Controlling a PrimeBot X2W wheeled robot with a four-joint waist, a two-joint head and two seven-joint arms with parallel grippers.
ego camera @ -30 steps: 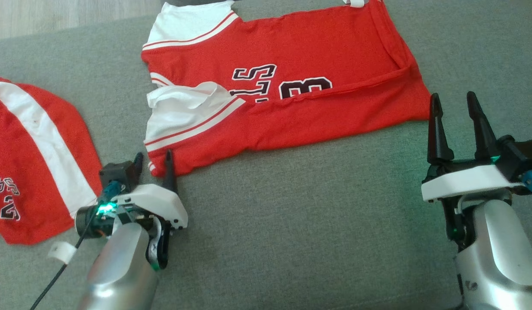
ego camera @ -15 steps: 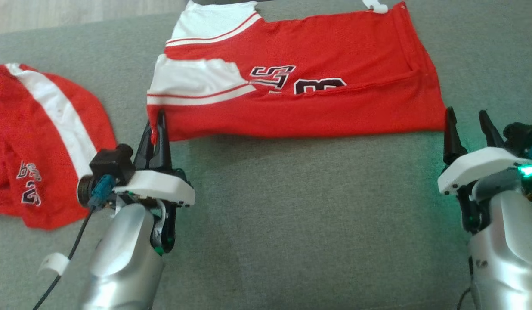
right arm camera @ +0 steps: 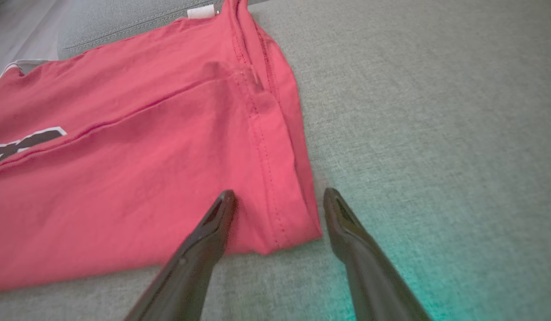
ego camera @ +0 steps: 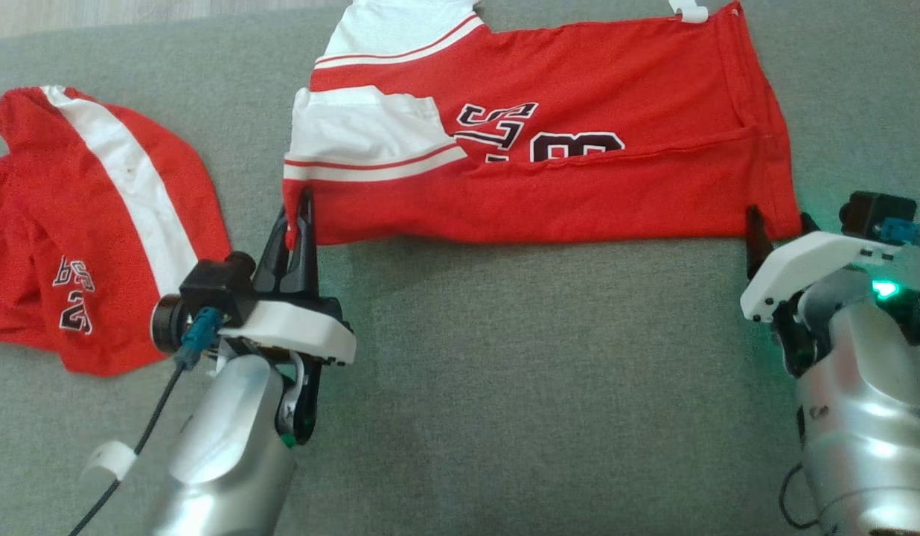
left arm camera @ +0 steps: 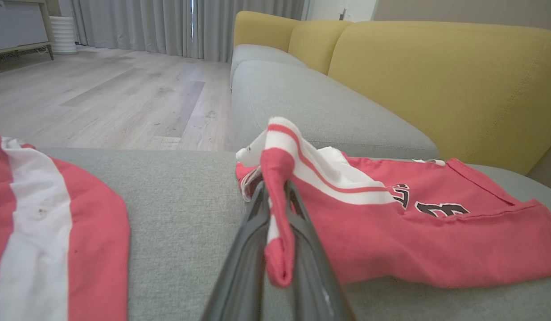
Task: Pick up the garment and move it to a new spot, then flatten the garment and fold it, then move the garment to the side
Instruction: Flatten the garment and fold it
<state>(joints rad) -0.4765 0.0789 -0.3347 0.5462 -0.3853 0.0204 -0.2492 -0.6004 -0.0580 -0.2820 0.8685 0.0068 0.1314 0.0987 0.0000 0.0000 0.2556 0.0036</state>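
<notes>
Red jersey [ego camera: 579, 193] laid out on a grey sofa seat [ego camera: 542, 372], with a robot gripper at each of its two near corners.
The jersey lies sideways across the far middle of the seat, its white, red-striped sleeves to the left and dark lettering near the centre. The left gripper [ego camera: 300, 212] has its two dark fingers pressed together on the jersey's near left corner, and in the left wrist view that pinched corner is raised off the cushion. The right gripper [ego camera: 778, 223] is at the near right corner with its fingers spread; in the right wrist view the corner lies between them, ungripped. A second red garment with a white stripe [ego camera: 95, 223] lies well apart at the left. A yellow backrest [left arm camera: 436, 80] and wooden floor [left arm camera: 101, 98] are behind.
</notes>
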